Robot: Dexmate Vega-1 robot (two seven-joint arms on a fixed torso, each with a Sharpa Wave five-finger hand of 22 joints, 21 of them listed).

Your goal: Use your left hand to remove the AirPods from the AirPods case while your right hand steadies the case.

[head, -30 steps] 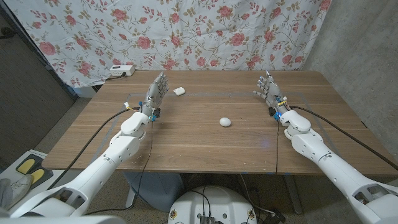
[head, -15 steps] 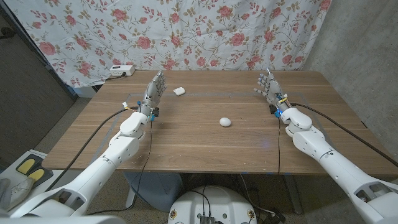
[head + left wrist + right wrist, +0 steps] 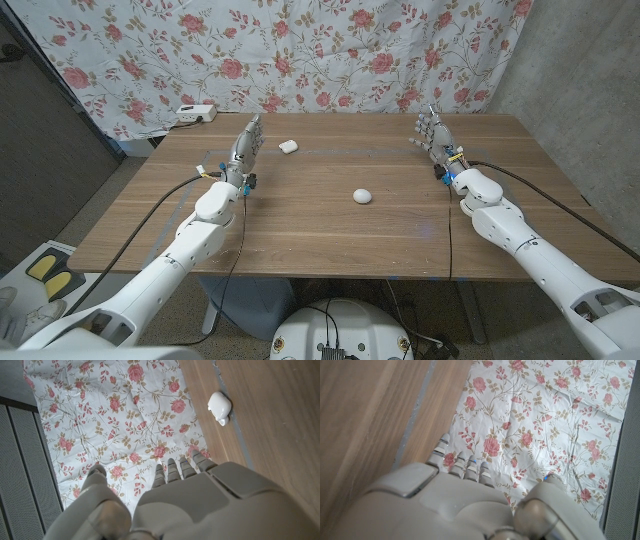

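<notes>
Judging by its look, the AirPods case (image 3: 362,196) was small, light, smooth and rounded, so it would likely skate on the wooden table (image 3: 300,230) unless pinned from the sides. It sat toward the table's far edge, left of the middle, with nothing touching it. From these pictures I could not tell whether its lid was open, nor see the earbuds. A sensible hold for the right hand (image 3: 433,138) seemed to be around the lower body, leaving the top free; the earbuds, tiny and slick, would call for a fingertip pinch on their heads. A second small white object (image 3: 288,146) lay at the case's four o'clock, near the table's middle.

Both hands were raised, fingers spread and pointing toward the floral curtain (image 3: 300,50), holding nothing. The left hand hovered at the case's nine o'clock, the right at its three o'clock, neither touching it.
</notes>
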